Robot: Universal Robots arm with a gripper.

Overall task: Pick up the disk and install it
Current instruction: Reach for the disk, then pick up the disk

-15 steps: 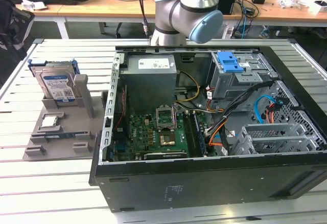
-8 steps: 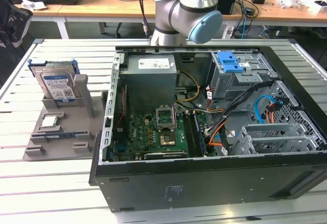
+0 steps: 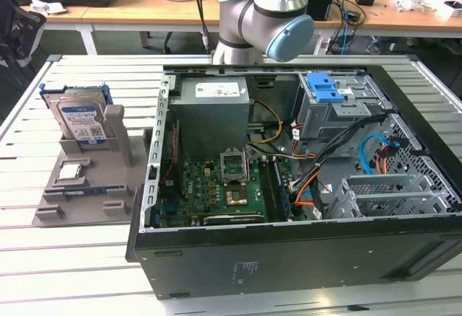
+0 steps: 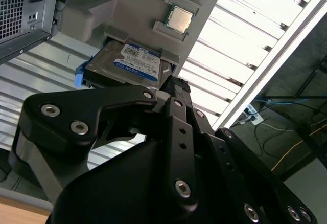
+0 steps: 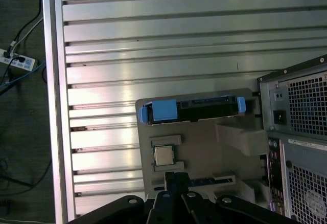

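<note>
The flat silver hard drive with the white-and-blue label, framed in its blue plastic carrier (image 3: 83,121), stands on edge in a slot of the grey plastic holder (image 3: 119,179). The holder lies on the slatted aluminium table (image 3: 72,258), just beside the open black computer case (image 3: 289,247), on the exterior view's left. A small square silver processor chip (image 3: 70,172) lies in a recess of the same holder, near the drive (flat, face up).

In both wrist views the black gripper (image 5: 176,175) hangs above the holder, clear of the drive and touching nothing. Its jaws look pressed together with nothing between them. In the second wrist view the gripper (image 4: 173,83) points toward the labelled face of the drive (image 4: 130,63), with the chip (image 4: 179,19) beyond.

The grey and pale-blue robot arm (image 3: 267,20) rises behind the case. Inside the case a blue plastic latch (image 3: 325,86) sits on top of the grey metal drive cage (image 3: 339,114).
</note>
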